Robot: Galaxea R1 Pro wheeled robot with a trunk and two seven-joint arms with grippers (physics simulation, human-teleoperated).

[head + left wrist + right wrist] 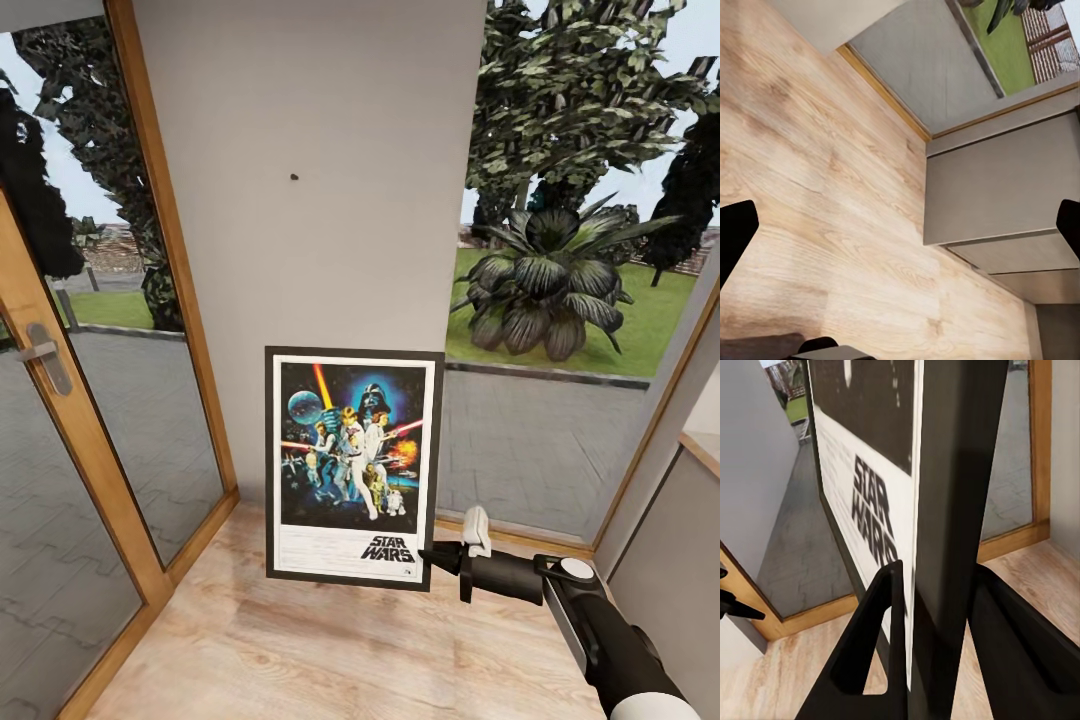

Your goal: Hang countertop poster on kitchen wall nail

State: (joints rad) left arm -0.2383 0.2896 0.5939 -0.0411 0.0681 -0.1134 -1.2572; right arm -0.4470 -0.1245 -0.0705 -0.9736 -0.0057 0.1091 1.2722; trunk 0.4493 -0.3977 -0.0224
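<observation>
Poster [352,465]: upright, black frame, white border, painted figures on dark blue, "STAR WARS" lettering at the lower right. Held off the wooden floor [330,640] in front of a pale grey wall panel [310,200], its face toward the head camera.

Right gripper [432,558]: clamped on the poster's lower right corner. In the right wrist view the two black fingers [866,652] sit either side of the frame edge [952,510], one against the printed face, one against the back.

Nail [294,177]: a small dark speck on the wall panel, well above the poster's top edge and slightly toward its left side.

Left gripper [900,232]: black fingertips [735,236] wide apart at the frame's edges (nothing between them), pointed down at the floor and a grey cabinet [997,187].

Surroundings: glass door [70,430] with wooden frame and metal handle at left; window [570,250] at right, giving onto paving, lawn, a broad-leaved plant [550,285] and trees.
</observation>
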